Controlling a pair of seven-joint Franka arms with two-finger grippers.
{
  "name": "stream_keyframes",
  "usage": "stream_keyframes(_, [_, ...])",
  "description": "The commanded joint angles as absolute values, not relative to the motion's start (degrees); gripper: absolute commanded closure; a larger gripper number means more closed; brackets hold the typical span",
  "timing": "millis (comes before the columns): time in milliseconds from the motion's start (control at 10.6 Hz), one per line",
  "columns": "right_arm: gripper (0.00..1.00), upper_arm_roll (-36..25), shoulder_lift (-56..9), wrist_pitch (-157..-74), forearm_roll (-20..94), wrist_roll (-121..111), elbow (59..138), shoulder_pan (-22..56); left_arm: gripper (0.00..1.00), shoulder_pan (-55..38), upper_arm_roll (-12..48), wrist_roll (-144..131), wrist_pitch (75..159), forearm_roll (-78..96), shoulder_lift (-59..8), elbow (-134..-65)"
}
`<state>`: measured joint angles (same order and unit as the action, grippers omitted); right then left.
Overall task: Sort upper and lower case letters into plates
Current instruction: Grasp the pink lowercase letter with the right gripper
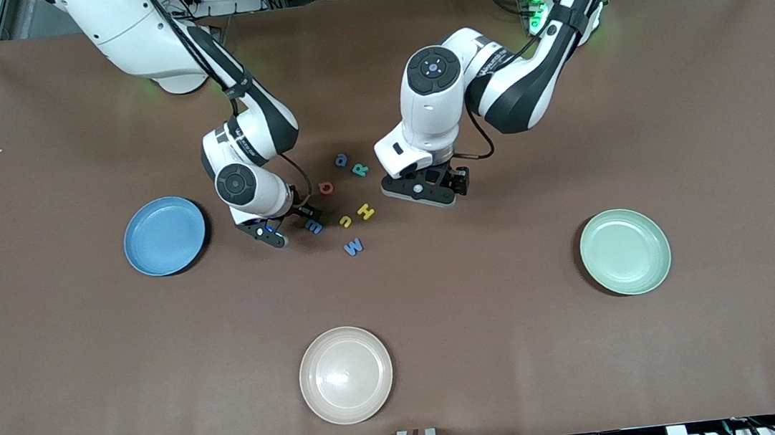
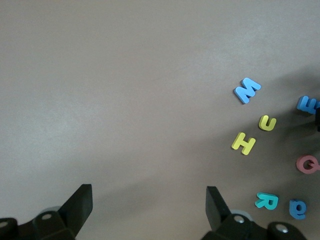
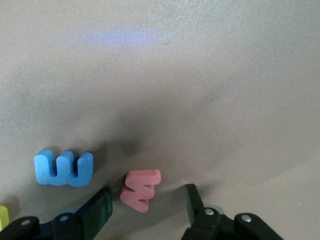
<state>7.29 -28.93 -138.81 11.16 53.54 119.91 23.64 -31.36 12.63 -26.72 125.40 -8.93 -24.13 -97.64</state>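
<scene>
Jaws of right gripper (image 3: 145, 210) low, astride red w (image 3: 140, 189), not yet touching; left gripper (image 2: 149, 205) wide open over table.

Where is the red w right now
The red w lies on the table between the right gripper's fingers, beside the blue m, near the blue plate.

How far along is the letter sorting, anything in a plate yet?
Nothing is sorted: the blue plate and the mint green plate hold no letters. The right gripper is down at the table with its fingers either side of a red letter, beside a blue m. The left gripper hangs open over bare table. Still loose: a yellow H, a blue W and others.
</scene>
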Motion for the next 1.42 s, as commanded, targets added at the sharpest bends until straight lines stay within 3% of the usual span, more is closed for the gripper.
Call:
stream_keyframes(0, [0.38,7.2,-28.1,-140.3,11.7,52.4,121.9,22.9,0.0,-31.0,12.8,-27.2,126.0,-10.9,-23.1,-98.9])
stream_keyframes(379, [0.46,7.2,-28.1,-140.5,11.7,52.3,121.9,23.0,0.0,-31.0,12.7,-27.2,126.1,-11.0,-23.2,-98.9])
stream_keyframes(569, [0.62,7.2,-28.1,-140.5,11.7,52.1,121.9,23.0,0.0,-30.9,12.7,-27.3,126.0,-10.9,-22.9,-98.7])
stream_keyframes(853, [0.99,7.2,-28.0,-140.5,11.7,52.0,121.9,23.1,0.0,-31.1,12.7,-27.6,126.1,-10.8,-23.3,-98.3])
stream_keyframes(1137, [1.0,7.2,-27.0,-139.3,11.7,51.9,121.9,23.0,0.0,-31.5,12.7,-28.2,127.8,-10.1,-24.4,-97.3])
stream_keyframes(1327, [1.0,7.1,-24.4,-134.4,11.7,49.8,121.8,22.0,0.0,-31.8,12.7,-28.7,128.8,-10.0,-25.3,-96.9])
